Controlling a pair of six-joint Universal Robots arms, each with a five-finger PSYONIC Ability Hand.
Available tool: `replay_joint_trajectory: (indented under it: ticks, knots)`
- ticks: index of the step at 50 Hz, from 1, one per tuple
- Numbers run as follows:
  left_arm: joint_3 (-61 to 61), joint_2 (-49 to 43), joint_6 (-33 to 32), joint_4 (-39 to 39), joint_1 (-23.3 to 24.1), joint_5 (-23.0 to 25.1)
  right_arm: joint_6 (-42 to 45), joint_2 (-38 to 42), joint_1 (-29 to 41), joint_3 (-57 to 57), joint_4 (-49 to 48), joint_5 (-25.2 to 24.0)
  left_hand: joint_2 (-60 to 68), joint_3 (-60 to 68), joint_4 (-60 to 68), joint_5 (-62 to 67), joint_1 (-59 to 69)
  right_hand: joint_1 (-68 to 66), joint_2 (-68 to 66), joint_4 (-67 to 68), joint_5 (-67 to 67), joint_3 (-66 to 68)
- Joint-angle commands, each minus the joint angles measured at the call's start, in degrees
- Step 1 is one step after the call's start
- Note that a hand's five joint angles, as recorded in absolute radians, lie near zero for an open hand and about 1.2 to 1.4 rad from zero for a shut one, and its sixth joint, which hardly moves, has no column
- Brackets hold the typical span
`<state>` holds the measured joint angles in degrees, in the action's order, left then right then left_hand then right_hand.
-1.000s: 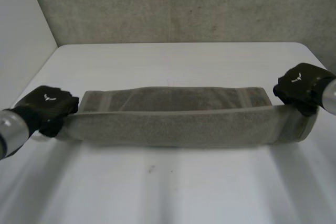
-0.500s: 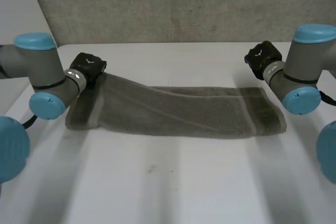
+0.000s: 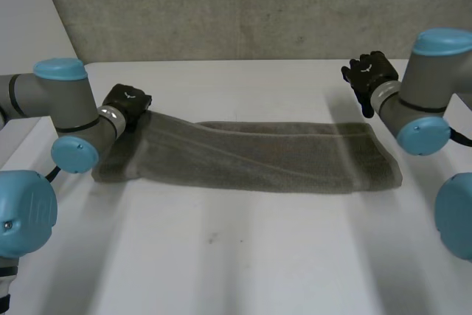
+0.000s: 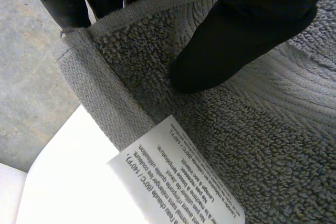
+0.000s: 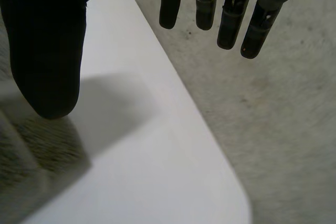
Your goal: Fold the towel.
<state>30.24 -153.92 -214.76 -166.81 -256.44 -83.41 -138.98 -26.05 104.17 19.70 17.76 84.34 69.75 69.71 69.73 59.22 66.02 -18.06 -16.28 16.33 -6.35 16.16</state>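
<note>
The grey towel (image 3: 251,156) lay folded into a long band across the white worktop (image 3: 243,256). Its far corner at one end was lifted off the surface and pinched between the thumb and fingers (image 4: 68,3) of the left hand (image 3: 127,101), with a white care label (image 4: 178,182) showing on the cloth close beside the thumb. The right hand (image 3: 366,75) hovered above the worktop just beyond the towel's other end, its fingers (image 5: 231,19) straight and released, grasping nothing.
</note>
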Motion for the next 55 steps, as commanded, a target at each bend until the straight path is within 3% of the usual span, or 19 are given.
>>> replay_joint_trajectory:
  ticks: [1, 13, 28, 30, 31, 32, 34, 43, 55]
  knots:
    - [0.97, 0.73, 0.39, 2.37, 0.15, 0.0, -13.51, -1.38, -4.33, -0.54, 9.31, -9.46, 8.59, 8.63, 8.61, 9.12, 12.32, -7.66, -9.44, 9.39, -9.38, 9.56]
    - [7.02, 3.71, 0.57, 2.72, 1.38, 0.18, -16.32, 2.49, -8.54, -0.71, 14.58, -11.83, 8.59, 8.63, 8.61, 9.12, 12.32, -22.29, -24.07, 24.02, -24.0, 24.19]
    - [8.17, 4.51, 0.75, 2.63, 1.82, 0.18, -18.52, 6.71, -8.72, -0.8, 14.59, -13.77, 8.59, 8.63, 8.61, 9.12, 12.32, -25.66, -27.44, 27.39, -27.38, 27.56]
    - [8.17, 4.51, 0.66, 2.63, 1.82, 0.27, -19.14, 6.8, -8.72, -0.8, 14.06, -13.85, 8.59, 8.63, 8.61, 9.12, 12.32, -41.71, -43.49, 43.44, -43.43, 43.61]
    - [8.17, 4.51, 0.66, 2.63, 1.82, 0.27, -19.14, 6.8, -8.72, -0.8, 14.06, -13.85, 8.59, 8.63, 8.61, 9.12, 12.32, -41.81, -43.59, 43.54, -43.52, 43.71]
    - [8.17, 4.51, 0.75, 2.63, 1.82, 0.18, -19.66, 6.71, -8.72, -0.8, 13.97, -13.77, 8.59, 8.63, 8.61, 9.12, 12.32, -54.3, -56.08, 56.03, -56.01, 56.2]
    - [8.17, 4.51, 0.75, 2.63, 1.82, 0.18, -20.27, 6.62, -8.72, -1.06, 13.71, -13.77, 8.59, 8.63, 8.61, 9.12, 12.32, -61.86, -63.64, 63.59, -63.58, 63.76]
    - [8.17, 4.59, 0.75, 2.63, 1.82, 0.27, -24.58, 4.52, -8.72, -3.0, 7.83, -13.5, 8.59, 8.63, 8.61, 9.12, 12.32, -61.94, -63.72, 63.67, -63.65, 63.84]
    - [7.56, 4.24, 0.75, -0.18, 1.73, 0.27, -24.06, 5.57, -8.46, -3.26, -0.71, -12.62, 8.59, 8.63, 8.61, 9.12, 12.32, -61.94, -63.72, 63.67, -63.65, 63.84]
